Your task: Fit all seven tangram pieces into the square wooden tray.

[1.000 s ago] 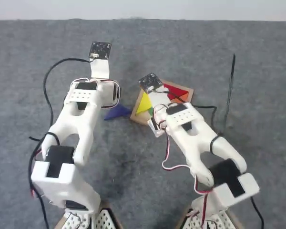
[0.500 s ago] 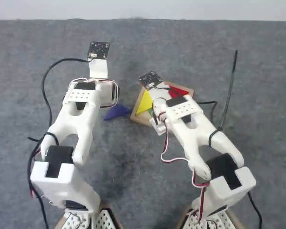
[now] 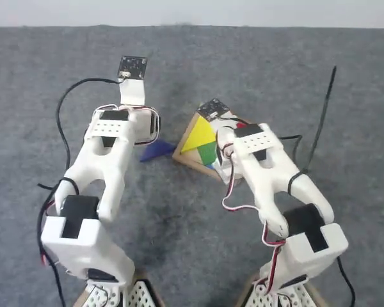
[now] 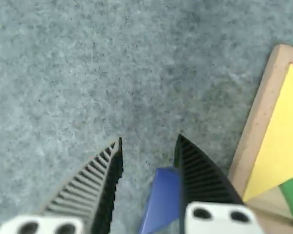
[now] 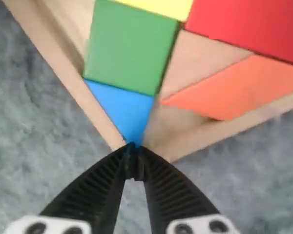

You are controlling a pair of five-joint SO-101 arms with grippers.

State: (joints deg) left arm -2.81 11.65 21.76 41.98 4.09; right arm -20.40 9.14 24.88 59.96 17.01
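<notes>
The square wooden tray [image 3: 185, 141] lies mid-table, holding a yellow triangle [image 3: 201, 137], a green square [image 3: 208, 153] and a red piece [image 5: 249, 24]. In the right wrist view it also holds a light blue triangle [image 5: 124, 109] and an orange parallelogram [image 5: 234, 87], with bare wood between them. My right gripper [image 5: 132, 163] is shut, its tips touching the tray's near corner. A dark blue triangle [image 3: 157, 151] lies on the mat just left of the tray. My left gripper [image 4: 149, 141] stands open over it, one finger resting beside the blue piece [image 4: 161, 204].
A grey mat [image 3: 294, 57] covers the table. A thin black cable [image 3: 317, 128] runs to the right of the tray, and another black cable [image 3: 67, 109] loops left of the left arm [image 3: 112, 147].
My right arm has swung to the right and the tray has turned with it, uncovering more of the yellow and green pieces. The left arm has kept still.
</notes>
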